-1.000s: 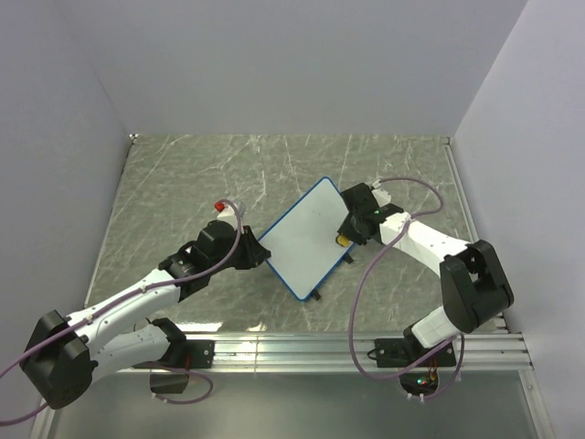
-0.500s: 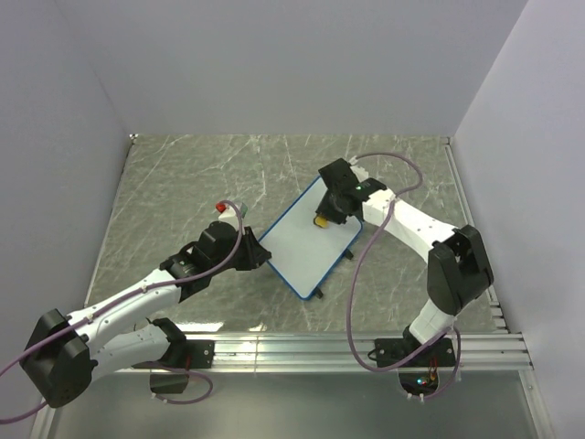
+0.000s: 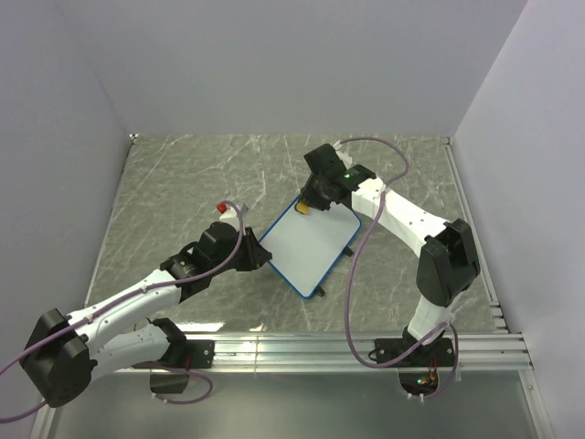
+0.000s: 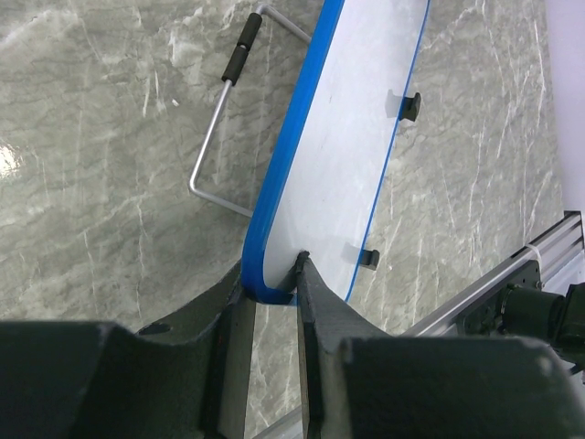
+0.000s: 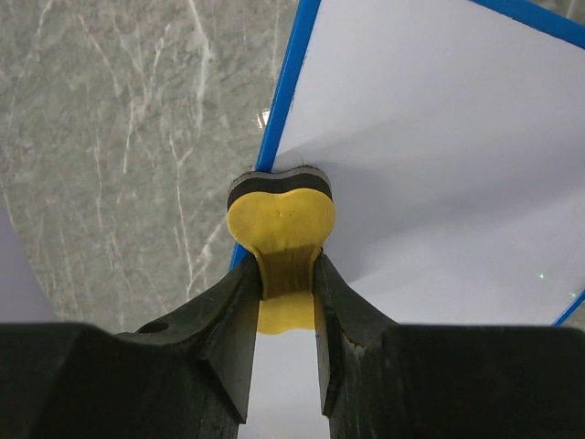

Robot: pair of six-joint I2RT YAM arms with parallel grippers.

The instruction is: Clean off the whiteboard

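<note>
The whiteboard is a small white board with a thin blue frame, lying slanted mid-table; its face shows no marks. My left gripper is shut on its near-left edge; the left wrist view shows the jaws pinching the blue frame. My right gripper is shut on the yellow eraser and presses it on the board's far-left corner. In the right wrist view the eraser sits at the blue edge of the whiteboard.
A red-capped fitting sits on my left gripper's wrist. A bent wire stand with a black sleeve lies beside the board. Grey walls enclose the table; an aluminium rail runs along the near edge.
My right gripper has carried the eraser across the board from its right side to the far-left corner. The left gripper and the board have stayed put.
</note>
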